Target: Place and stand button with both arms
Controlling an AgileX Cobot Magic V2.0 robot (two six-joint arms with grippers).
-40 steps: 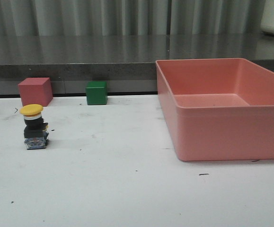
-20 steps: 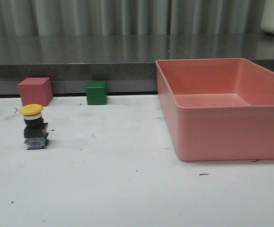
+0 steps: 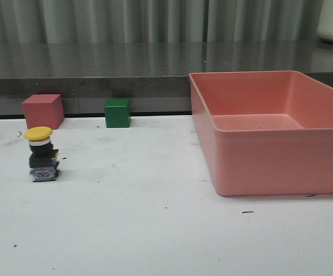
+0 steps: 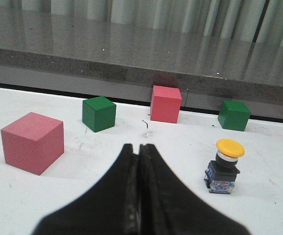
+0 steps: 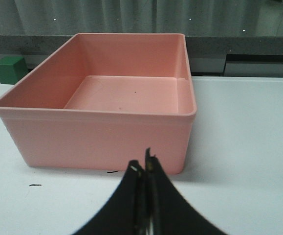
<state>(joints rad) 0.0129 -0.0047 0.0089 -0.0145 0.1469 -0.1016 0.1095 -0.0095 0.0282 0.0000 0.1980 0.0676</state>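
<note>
The button stands upright on the white table at the left, yellow cap on top, black-and-blue base down. It also shows in the left wrist view, upright, off to the side of my left gripper, which is shut and empty. My right gripper is shut and empty, just in front of the pink bin's near wall. Neither arm shows in the front view.
A large pink bin stands at the right, empty inside. A pink cube and a green cube sit at the back by the dark ledge. The left wrist view shows another pink cube and green cube.
</note>
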